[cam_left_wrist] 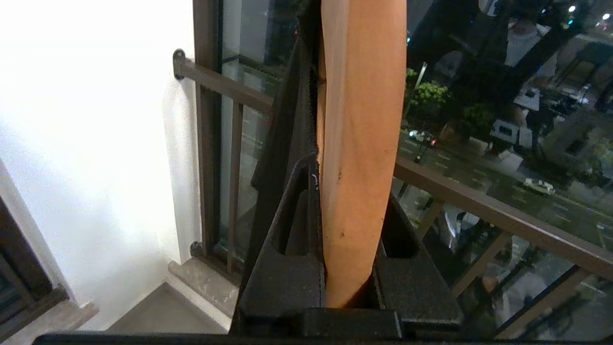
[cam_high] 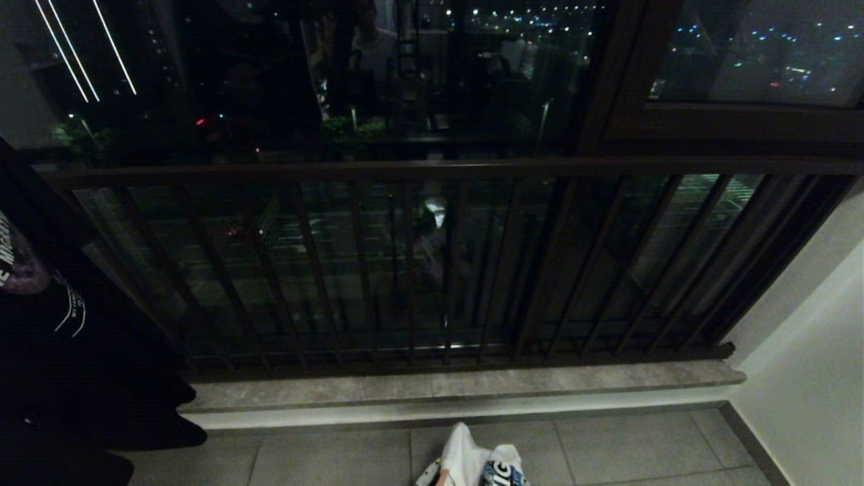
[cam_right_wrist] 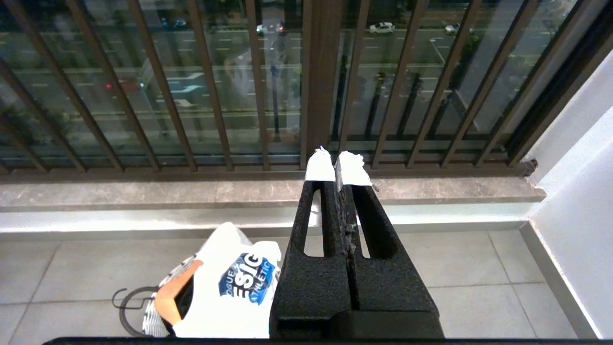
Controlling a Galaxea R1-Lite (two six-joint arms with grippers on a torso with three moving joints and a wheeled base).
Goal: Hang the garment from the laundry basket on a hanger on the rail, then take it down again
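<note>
While the left hand point(cam_left_wrist: 347, 268) grips the wooden hanger point(cam_left_wrist: 361, 143), its long axis running away from the fingers beside the dark garment point(cam_high: 61, 337), the closed right hand point(cam_right_wrist: 341, 170) idles above the floor.

We stood on the enclosed balcony of a high-rise flat at night. Ahead ran a dark railing point(cam_high: 432, 169) with upright bars, glass behind it, and far below lay a road point(cam_right_wrist: 201, 48) with cars and city lights point(cam_high: 533, 17). Grey floor tiles point(cam_high: 607, 445), a stone sill point(cam_high: 459, 385) and a white wall point(cam_high: 810, 378) on the right closed it in.
</note>
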